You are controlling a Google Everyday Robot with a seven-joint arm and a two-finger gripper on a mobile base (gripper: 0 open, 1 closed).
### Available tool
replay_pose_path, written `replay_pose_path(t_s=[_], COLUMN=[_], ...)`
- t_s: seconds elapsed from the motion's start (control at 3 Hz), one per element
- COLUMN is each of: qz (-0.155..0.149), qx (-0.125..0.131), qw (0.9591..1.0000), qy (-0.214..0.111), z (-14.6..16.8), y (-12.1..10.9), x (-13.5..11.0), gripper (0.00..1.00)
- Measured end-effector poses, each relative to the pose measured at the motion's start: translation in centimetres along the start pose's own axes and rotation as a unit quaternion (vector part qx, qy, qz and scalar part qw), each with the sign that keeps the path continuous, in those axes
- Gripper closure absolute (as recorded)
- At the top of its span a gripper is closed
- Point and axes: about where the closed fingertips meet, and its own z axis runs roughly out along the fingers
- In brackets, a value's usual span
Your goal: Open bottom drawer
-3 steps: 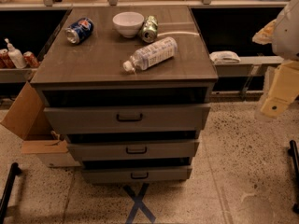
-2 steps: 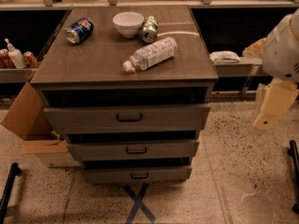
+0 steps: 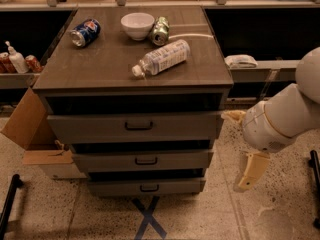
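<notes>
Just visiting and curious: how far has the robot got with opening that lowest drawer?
Nothing looks done yet: the bottom drawer sits pushed in. In hand: the gripper hangs to the right of the cabinet, apart from it. Left: reach the small black handle, grip it and pull the drawer out.

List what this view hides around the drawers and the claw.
Camera view:
- Bottom drawer: its inside is hidden behind its front and the middle drawer above.
- Claw, right of the cabinet at about the height of the lower drawers: partly hidden by its own wrist.
- Arm: cut off by the right edge.
- Box: partly behind the cabinet.
</notes>
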Motion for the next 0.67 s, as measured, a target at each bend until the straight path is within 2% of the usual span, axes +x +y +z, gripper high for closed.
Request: replay_pose_path(t_s=[0.33, 0.67], qz=[0.000, -0.002], qx=[-0.003, -0.020], qw=[1.0000, 0.9998], qy=[-0.001, -0.008], z=[0.4, 3.1], y=[0.0, 0.0], x=[0.0, 0.3], gripper=[0.00, 0.00])
